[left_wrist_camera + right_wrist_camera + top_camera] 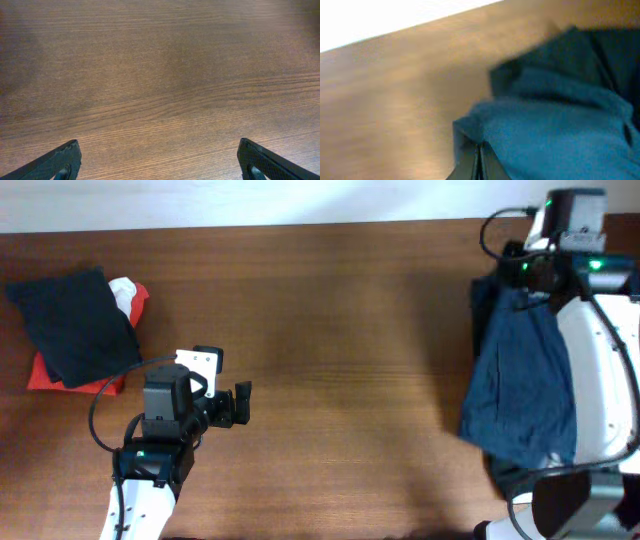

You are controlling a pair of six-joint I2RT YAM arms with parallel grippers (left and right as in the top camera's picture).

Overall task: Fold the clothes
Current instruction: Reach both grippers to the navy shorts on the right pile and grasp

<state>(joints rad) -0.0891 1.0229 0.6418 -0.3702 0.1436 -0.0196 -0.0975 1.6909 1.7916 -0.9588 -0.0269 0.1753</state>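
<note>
Dark navy-blue shorts hang in a long bunch at the table's right edge, next to my right arm. My right gripper is at their far end. In the right wrist view its fingers are pressed together on a fold of the blue fabric. My left gripper is open and empty at the front left. The left wrist view shows its fingertips wide apart over bare wood. A folded dark garment lies at the far left.
The folded dark garment rests on a red item with a bit of white cloth beside it. The brown wooden table ends at a pale strip along the far edge.
</note>
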